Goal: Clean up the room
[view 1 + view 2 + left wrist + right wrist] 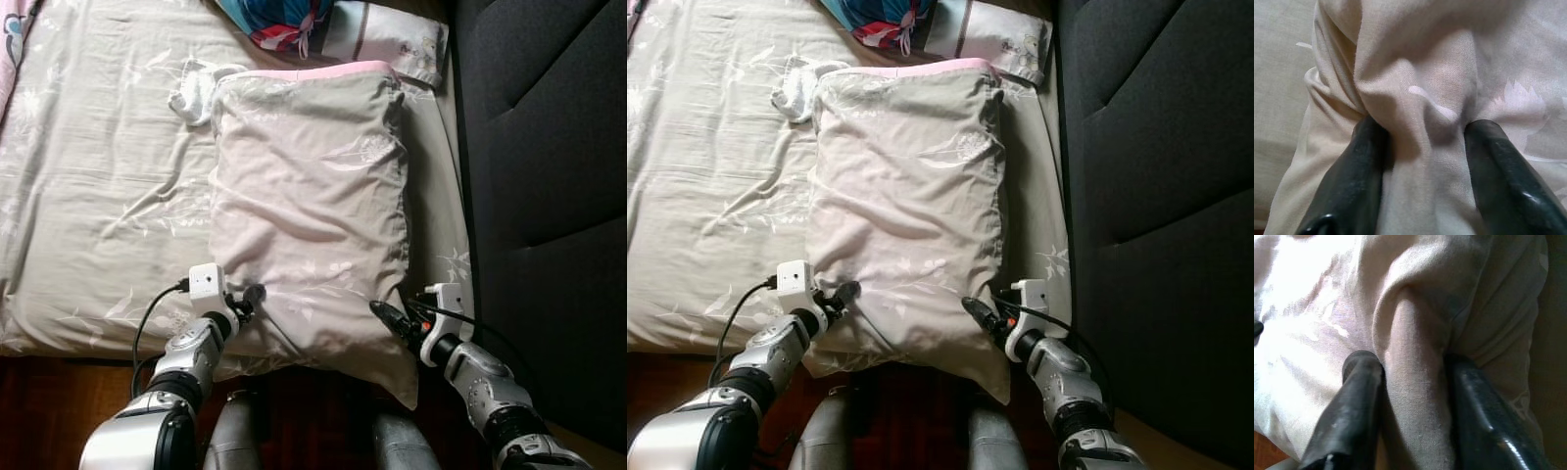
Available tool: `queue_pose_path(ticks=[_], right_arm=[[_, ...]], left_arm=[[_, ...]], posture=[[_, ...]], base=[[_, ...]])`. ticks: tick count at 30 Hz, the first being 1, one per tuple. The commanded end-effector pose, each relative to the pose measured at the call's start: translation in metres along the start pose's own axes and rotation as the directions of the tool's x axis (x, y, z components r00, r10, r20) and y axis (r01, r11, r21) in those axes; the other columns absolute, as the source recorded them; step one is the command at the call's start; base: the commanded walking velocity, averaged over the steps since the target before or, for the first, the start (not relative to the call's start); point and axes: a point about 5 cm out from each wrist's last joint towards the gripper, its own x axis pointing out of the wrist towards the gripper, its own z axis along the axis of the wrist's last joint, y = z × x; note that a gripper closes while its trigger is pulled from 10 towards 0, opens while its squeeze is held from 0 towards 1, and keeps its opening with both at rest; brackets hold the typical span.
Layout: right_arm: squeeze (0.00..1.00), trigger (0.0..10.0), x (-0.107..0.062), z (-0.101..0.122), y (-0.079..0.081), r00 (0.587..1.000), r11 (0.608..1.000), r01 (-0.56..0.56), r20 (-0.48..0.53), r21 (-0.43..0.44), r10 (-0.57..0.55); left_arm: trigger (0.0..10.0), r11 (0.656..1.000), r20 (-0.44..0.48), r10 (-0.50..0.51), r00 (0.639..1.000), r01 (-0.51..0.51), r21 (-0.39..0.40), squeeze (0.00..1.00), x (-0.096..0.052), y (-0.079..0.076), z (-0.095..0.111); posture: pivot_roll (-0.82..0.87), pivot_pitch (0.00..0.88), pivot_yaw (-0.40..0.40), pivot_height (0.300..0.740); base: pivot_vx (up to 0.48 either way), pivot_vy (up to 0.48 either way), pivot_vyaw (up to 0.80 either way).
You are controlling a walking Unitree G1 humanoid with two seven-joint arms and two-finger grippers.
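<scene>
- Left eye view: a beige pillow (309,225) lies lengthwise on the bed (88,196), its near end overhanging the bed's edge and its far end showing a pink border. The left gripper (250,297) meets the pillow's near left edge; the right gripper (387,315) meets its near right edge. A white cloth (193,90) sits crumpled just beside the pillow's far left corner. A dark upholstered headboard (549,176) runs along the robot's right side.
- Right eye view: same layout. Beyond the pillow's far end lie a blue-and-red bundle (877,22) and a pale printed cushion (994,37), side by side — both partly cut off by the frame.
- Left wrist view: the jaws are partly closed, a bunched fold of pillow fabric pinched between the two black fingers (1347,186). Bed sheet shows beside the fold.
- Right wrist view: the jaws are likewise partly closed — a raised ridge of pillow fabric stands clamped between the black fingers (1354,406). The headboard side is dark.
</scene>
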Motion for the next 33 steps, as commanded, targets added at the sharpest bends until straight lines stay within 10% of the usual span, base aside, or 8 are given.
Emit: queue_pose_path(ticks=[1, 33], right_arm=[[0.0, 0.0, -0.005, -0.039, 0.007, 0.992, 0.998, -0.015, -0.126, 0.065, 0.023], [0.0, 0.0, 0.004, -0.015, 0.003, 0.99, 0.99, 0.134, 0.029, 0.032, -0.135]], left_arm=[[0.0, 0.999, -0.11, -0.027, 0.994, 0.022, -0.043, 0.0, -0.006, -0.005, -0.033], [0.0, 0.997, -0.022, -0.015, 1.0, 0.014, -0.077, 0.0, -0.004, -0.001, -0.017]], posture=[[0.03, 0.581, -0.075, 0.74], [0.06, 0.48, -0.022, 0.74]], base=[[0.0, 0.0, 0.0], [0.0, 0.0, 0.0]])
